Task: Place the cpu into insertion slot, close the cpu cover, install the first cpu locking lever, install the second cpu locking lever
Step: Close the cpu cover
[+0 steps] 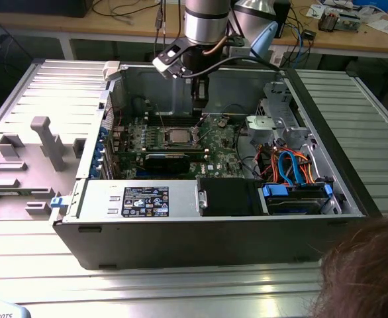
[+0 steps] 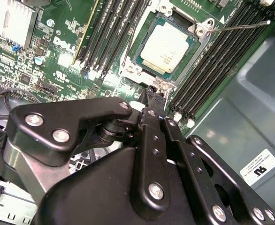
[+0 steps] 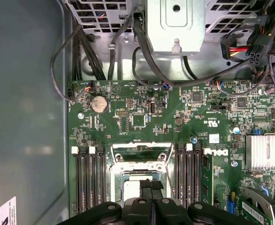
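Ribbed metal surface (image 1: 200, 291) carries an open computer case (image 1: 181, 245), with the arm reaching down into it. Its fingers (image 2: 155, 101) look pressed together with nothing between them, their tips just short of the cpu (image 2: 168, 47), which lies flat in the insertion slot (image 2: 133, 69). The second wrist view shows a thin wire lever (image 2: 240, 26) angling off the slot's corner; in the first wrist view the fingers hide part of the cpu
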Tool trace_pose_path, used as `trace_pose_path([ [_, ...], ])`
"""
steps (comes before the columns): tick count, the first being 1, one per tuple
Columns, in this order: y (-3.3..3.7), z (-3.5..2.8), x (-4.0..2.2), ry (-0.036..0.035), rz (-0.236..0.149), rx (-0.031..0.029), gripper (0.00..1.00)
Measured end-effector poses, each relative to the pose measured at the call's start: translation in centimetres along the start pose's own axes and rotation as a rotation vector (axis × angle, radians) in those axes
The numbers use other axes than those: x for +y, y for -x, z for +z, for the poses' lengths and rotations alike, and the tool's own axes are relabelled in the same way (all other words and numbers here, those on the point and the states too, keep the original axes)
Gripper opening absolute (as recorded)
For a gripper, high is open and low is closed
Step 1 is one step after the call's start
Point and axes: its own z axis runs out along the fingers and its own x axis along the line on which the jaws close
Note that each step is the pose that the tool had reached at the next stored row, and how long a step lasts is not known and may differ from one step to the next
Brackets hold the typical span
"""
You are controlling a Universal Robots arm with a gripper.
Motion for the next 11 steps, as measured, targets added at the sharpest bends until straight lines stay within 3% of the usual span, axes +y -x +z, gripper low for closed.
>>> trace_pose_path([
  [11,0.00,0.02,0.64,0.0000,0.000,0.0000,0.11],
])
